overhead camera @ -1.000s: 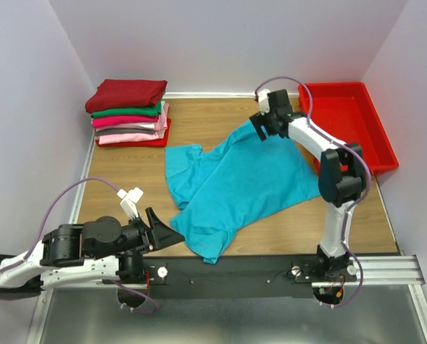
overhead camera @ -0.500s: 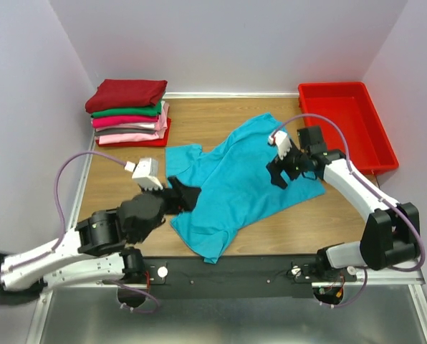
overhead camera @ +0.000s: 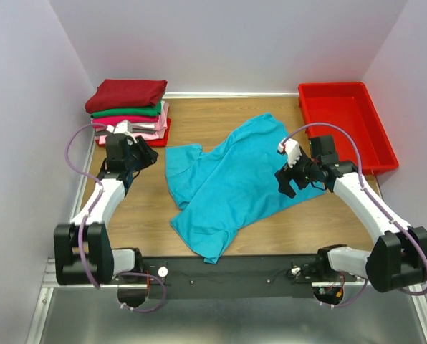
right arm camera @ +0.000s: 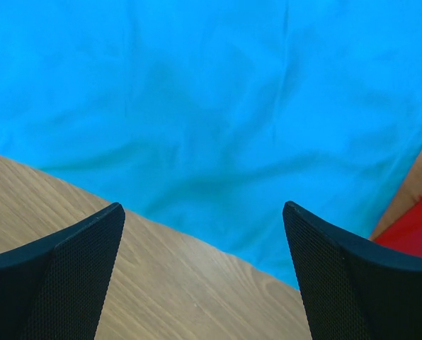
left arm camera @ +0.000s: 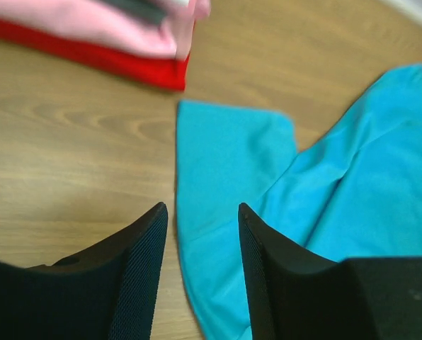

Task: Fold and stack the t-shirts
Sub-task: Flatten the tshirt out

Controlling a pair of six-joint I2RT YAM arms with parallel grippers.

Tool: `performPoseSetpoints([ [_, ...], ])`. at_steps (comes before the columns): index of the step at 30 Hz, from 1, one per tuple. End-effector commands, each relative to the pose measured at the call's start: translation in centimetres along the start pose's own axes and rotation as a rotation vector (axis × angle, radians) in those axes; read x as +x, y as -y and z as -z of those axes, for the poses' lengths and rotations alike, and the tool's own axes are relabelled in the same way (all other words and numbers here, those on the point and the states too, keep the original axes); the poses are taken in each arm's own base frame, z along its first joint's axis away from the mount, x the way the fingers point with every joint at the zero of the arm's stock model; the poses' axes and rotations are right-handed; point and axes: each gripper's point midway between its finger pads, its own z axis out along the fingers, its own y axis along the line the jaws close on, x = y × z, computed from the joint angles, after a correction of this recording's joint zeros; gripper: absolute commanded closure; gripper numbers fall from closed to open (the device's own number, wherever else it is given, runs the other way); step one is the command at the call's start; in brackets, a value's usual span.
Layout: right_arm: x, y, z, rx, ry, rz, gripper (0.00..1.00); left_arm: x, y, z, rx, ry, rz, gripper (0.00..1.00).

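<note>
A teal t-shirt (overhead camera: 235,179) lies spread and rumpled on the wooden table. It also shows in the left wrist view (left arm camera: 324,205) and the right wrist view (right arm camera: 218,92). A stack of folded t-shirts (overhead camera: 130,111), dark red on top, then green, magenta and light pink, sits at the back left; its lower edge shows in the left wrist view (left arm camera: 105,32). My left gripper (overhead camera: 147,156) is open and empty, just left of the teal shirt's sleeve (left arm camera: 232,163). My right gripper (overhead camera: 288,183) is open and empty above the shirt's right edge.
A red plastic bin (overhead camera: 349,129) stands at the back right; a corner of it shows in the right wrist view (right arm camera: 413,230). White walls close in the table on three sides. A black rail (overhead camera: 221,271) runs along the near edge.
My left arm has swung from the near left up to the back left, beside the stack. My right gripper has come down from the shirt's far edge to its right edge.
</note>
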Motion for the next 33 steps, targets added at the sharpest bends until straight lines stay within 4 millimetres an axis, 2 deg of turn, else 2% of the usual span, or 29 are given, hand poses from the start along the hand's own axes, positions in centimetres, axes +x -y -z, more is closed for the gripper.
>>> performPoseSetpoints([
  [1, 3.9, 0.5, -0.5, 0.019, -0.114, -0.043, 0.02, 4.4, 0.4, -1.8, 0.144, -0.163, -0.021, 0.48],
  [3, 5.7, 1.5, -1.0, 0.041, -0.176, -0.063, 0.03, 5.5, -0.4, -2.4, 0.111, -0.211, -0.013, 0.48],
  [5, 7.5, 2.9, -1.3, 0.081, -0.257, -0.077, 0.11, 6.8, -2.2, -3.0, 0.017, -0.260, 0.002, 0.46],
  [8, 9.5, 3.2, -2.1, 0.056, -0.321, -0.081, 0.14, 8.2, -3.5, -3.3, -0.043, -0.318, -0.007, 0.45],
  [12, 10.4, 2.5, -2.7, 0.017, -0.341, -0.083, 0.17, 9.1, -4.6, -4.0, -0.097, -0.351, -0.002, 0.45],
  [14, 10.4, 2.3, -2.6, 0.010, -0.332, -0.072, 0.17, 10.5, -3.6, -4.6, -0.083, -0.398, -0.020, 0.45],
  [19, 11.0, 1.7, -2.6, -0.005, -0.335, -0.076, 0.17, 12.5, -3.6, -5.5, -0.118, -0.469, -0.055, 0.44],
  [24, 10.8, 1.7, -2.8, -0.012, -0.321, -0.088, 0.16, 14.1, -3.9, -5.5, -0.182, -0.514, -0.107, 0.45],
  [27, 10.9, 1.8, -2.7, -0.008, -0.323, -0.086, 0.16, 14.0, -4.6, -5.4, -0.216, -0.517, -0.136, 0.67],
  [28, 10.9, 1.9, -2.6, -0.002, -0.324, -0.081, 0.17, 13.4, -4.5, -5.4, -0.222, -0.505, -0.146, 0.86],
  [29, 11.0, 2.2, -2.6, 0.002, -0.328, -0.070, 0.16, 12.7, -4.9, -5.3, -0.249, -0.486, -0.156, 0.95],
  [30, 11.2, 2.3, -2.5, 0.005, -0.331, -0.067, 0.17, 12.2, -5.2, -5.1, -0.266, -0.475, -0.159, 1.00],
  [33, 11.5, 2.7, -2.1, 0.005, -0.333, -0.020, 0.16, 8.8, -6.1, -4.5, -0.332, -0.380, -0.194, 1.00],
])
